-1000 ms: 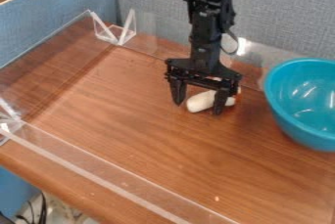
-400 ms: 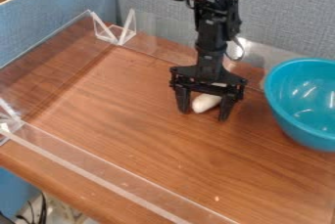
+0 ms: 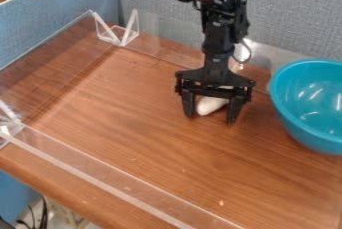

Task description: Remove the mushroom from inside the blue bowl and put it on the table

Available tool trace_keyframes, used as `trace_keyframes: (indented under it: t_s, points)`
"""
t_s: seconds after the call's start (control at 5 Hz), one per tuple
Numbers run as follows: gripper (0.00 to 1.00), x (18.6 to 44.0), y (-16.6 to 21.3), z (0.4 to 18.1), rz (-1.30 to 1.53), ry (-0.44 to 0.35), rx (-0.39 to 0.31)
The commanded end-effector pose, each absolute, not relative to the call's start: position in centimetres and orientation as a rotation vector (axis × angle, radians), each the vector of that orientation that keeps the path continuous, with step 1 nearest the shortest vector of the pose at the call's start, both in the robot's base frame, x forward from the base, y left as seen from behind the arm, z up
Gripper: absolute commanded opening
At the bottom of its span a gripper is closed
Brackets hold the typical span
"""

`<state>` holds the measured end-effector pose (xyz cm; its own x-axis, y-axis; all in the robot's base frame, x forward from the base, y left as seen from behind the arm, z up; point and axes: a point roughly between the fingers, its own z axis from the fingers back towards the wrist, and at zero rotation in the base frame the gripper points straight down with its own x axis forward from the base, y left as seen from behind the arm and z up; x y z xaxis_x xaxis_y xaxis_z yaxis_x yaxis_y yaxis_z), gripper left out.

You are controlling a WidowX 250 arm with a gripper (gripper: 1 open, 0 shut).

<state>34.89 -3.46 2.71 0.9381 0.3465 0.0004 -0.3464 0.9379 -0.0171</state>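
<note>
The mushroom (image 3: 207, 105) lies on its side on the table (image 3: 134, 123), its cream stem showing between the fingers and its reddish cap mostly hidden behind them. My gripper (image 3: 213, 107) points straight down over it, open, with one black finger on each side of the mushroom and not closed on it. The blue bowl (image 3: 313, 103) stands just to the right of the gripper, and what I can see of its glossy inside is empty.
Low clear acrylic walls (image 3: 60, 48) edge the tabletop at the left, back and front. A clear bracket (image 3: 120, 28) stands at the back left corner. A blue partition rises behind the table.
The gripper has rolled about its vertical axis and shifted slightly right over the mushroom. The mushroom stays on the table and the jaws stay open.
</note>
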Motion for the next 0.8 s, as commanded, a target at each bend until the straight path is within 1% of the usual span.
trace_keyframes:
  t_s: [0.0,0.6]
  points:
    - [1.0,36.5,-3.8,6.1,0.482,-0.094,-0.037]
    - [1.0,36.5,-2.7,6.7,0.662,-0.111,-0.055]
